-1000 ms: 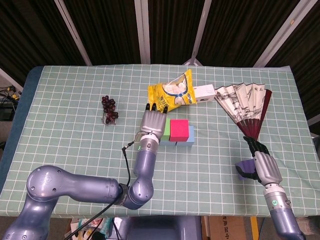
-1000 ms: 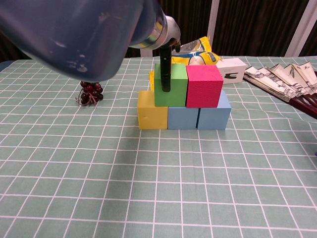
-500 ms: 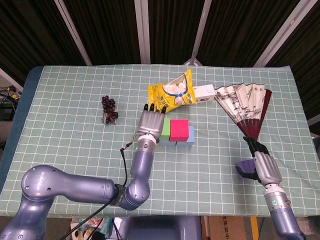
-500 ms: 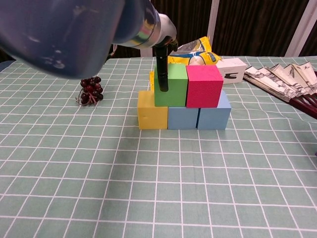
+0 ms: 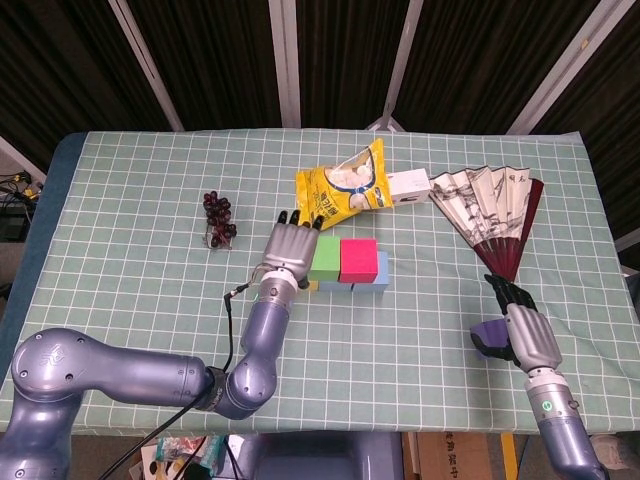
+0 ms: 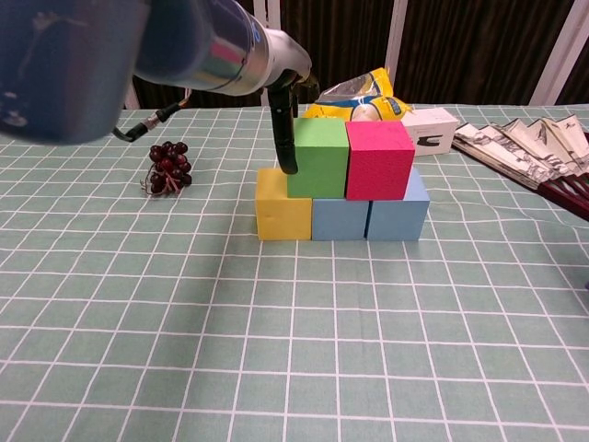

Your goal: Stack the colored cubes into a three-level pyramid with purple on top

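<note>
Two levels stacked mid-table: yellow cube (image 6: 282,211) and two blue cubes (image 6: 398,214) in the bottom row, green cube (image 6: 320,158) and pink cube (image 6: 378,158) on top, touching each other; left hand (image 5: 289,246) at the green cube's 9 o'clock side, fingers (image 6: 286,129) hanging down its left face, holding nothing, contact unclear; right hand (image 5: 522,330) near the table's 4 o'clock edge, fingers wrapped around the purple cube (image 5: 487,334), well apart from the stack; grapes (image 5: 218,218) at the stack's 10 o'clock; yellow snack bag (image 5: 343,183) at its 12 o'clock; white box (image 5: 407,185) and folding fan (image 5: 495,216) toward 2 o'clock.
</note>
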You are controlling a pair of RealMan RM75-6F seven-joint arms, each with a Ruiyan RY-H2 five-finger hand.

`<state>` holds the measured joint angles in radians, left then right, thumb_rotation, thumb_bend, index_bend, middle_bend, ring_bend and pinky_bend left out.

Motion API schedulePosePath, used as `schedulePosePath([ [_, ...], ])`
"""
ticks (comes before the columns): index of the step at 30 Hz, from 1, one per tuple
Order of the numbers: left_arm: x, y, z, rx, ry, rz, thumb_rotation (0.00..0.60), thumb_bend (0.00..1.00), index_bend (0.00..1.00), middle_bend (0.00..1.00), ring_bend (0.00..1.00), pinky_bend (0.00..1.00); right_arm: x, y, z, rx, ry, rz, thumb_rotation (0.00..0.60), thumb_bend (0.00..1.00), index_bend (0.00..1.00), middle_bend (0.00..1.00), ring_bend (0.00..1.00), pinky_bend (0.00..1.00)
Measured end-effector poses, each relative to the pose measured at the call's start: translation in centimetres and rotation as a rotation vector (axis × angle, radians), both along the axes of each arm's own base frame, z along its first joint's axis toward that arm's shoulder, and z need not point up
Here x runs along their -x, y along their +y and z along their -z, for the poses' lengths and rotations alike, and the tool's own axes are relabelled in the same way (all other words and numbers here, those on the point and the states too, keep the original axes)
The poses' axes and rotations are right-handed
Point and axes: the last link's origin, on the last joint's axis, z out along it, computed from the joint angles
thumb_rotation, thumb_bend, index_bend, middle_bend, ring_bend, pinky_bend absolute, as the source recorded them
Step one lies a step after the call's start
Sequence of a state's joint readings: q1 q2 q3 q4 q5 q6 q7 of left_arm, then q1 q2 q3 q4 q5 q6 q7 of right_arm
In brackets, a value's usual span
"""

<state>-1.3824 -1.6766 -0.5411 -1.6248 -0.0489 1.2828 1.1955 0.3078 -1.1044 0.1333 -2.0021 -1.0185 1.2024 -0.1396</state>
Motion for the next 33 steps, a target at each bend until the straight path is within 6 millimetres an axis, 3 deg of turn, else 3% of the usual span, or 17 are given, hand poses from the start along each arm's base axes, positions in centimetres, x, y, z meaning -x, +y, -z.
schedulePosePath([
  [33, -0.5, -0.3, 1.5, 0.029, -0.015, 0.025, 0.600, 0.11, 0.00, 0.21, 0.03, 0.00, 0.1, 0.0, 0.1, -0.004, 0.004, 0.004, 0.600, 0.34, 0.00, 0.06, 0.00, 0.00],
])
